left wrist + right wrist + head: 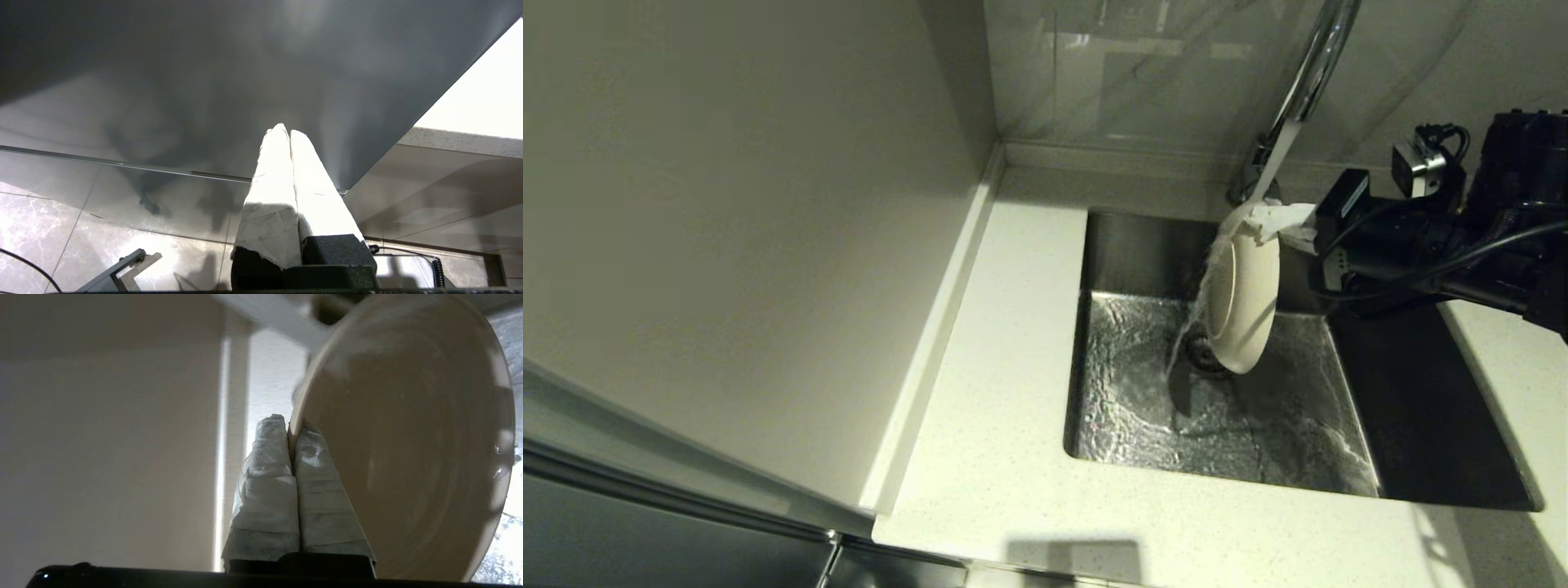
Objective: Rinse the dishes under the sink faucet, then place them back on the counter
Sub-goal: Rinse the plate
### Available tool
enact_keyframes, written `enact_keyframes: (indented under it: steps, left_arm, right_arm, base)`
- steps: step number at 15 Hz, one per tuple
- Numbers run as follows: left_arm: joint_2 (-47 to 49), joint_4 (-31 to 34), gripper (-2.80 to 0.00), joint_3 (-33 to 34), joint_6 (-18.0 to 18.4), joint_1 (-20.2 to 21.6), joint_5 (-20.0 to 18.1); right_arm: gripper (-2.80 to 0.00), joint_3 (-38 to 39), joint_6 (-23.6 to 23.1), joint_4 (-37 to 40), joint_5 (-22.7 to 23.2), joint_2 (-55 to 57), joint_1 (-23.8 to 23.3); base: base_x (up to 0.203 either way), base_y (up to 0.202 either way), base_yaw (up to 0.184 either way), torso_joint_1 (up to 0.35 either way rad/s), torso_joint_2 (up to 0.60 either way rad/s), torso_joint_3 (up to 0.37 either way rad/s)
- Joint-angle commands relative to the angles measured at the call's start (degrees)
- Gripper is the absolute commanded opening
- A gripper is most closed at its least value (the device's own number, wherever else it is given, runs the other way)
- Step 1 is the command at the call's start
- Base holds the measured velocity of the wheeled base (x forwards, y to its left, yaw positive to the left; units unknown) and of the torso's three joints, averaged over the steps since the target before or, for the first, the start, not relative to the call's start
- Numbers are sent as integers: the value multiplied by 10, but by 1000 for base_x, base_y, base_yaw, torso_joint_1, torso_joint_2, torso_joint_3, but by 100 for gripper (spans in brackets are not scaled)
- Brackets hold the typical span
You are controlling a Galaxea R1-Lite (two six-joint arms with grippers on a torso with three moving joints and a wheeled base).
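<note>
The off-white plate [1245,302] stands on edge over the steel sink [1127,408], my right gripper [1270,222] shut on its upper rim. Water from the chrome faucet [1311,73] falls onto that rim and runs down the plate's face toward the round drain [1194,349]. In the right wrist view the white-wrapped fingers of the right gripper [291,426] pinch the plate [408,449] rim. My left gripper [286,130] is parked low beside a dark cabinet front, shut on nothing. The bowl and chopsticks are out of view.
White speckled counter [1005,343] borders the sink on the left and front, with a strip [1519,376] on the right. A tall pale wall panel [727,204] rises at the left. A low raised edge [1094,159] runs along the back.
</note>
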Motion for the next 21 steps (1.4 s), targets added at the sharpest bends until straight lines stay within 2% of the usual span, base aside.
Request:
enact_keyframes:
  steps: [1, 5, 6, 7, 8, 10, 14, 16, 17, 18, 19, 21]
  left_arm:
    - [-1, 0, -280, 0, 0, 0, 0]
    - [-1, 0, -280, 0, 0, 0, 0]
    - [-1, 0, -280, 0, 0, 0, 0]
    - [-1, 0, -280, 0, 0, 0, 0]
    - [-1, 0, -280, 0, 0, 0, 0]
    - [-1, 0, -280, 0, 0, 0, 0]
    - [-1, 0, -280, 0, 0, 0, 0]
    - [-1, 0, -280, 0, 0, 0, 0]
    - [-1, 0, -280, 0, 0, 0, 0]
    - [-1, 0, -280, 0, 0, 0, 0]
    - [-1, 0, -280, 0, 0, 0, 0]
    - [-1, 0, -280, 0, 0, 0, 0]
  right_arm:
    - [-280, 1, 6, -3, 2, -4, 10]
    - [-280, -5, 3, -3, 2, 4, 13]
    - [-280, -2, -8, -1, 2, 5, 14]
    - [-280, 1, -41, 0, 1, 6, 15]
    - [-280, 8, -94, 4, 1, 5, 15]
    - [-280, 29, -228, 19, 1, 2, 15]
    - [-280, 67, -571, 44, -14, -3, 9]
    - [-280, 88, -712, 17, -15, -5, 2]
    - [-280, 101, -767, -15, -6, -6, 0]
    - [-280, 116, -816, -49, 26, -8, -1]
    - [-280, 127, -855, -68, 67, -11, -2]
    - [-280, 143, -916, -77, 98, -18, -3]
  base:
    - [0, 0, 0, 0, 0, 0]
    - [0, 0, 0, 0, 0, 0]
    - [0, 0, 0, 0, 0, 0]
    - [0, 0, 0, 0, 0, 0]
    - [0, 0, 0, 0, 0, 0]
    - [0, 0, 0, 0, 0, 0]
    - [0, 0, 0, 0, 0, 0]
    - [0, 0, 0, 0, 0, 0]
    - [0, 0, 0, 0, 0, 0]
    - [0, 0, 0, 0, 0, 0]
    - [0, 0, 0, 0, 0, 0]
    - [0, 0, 0, 0, 0, 0]
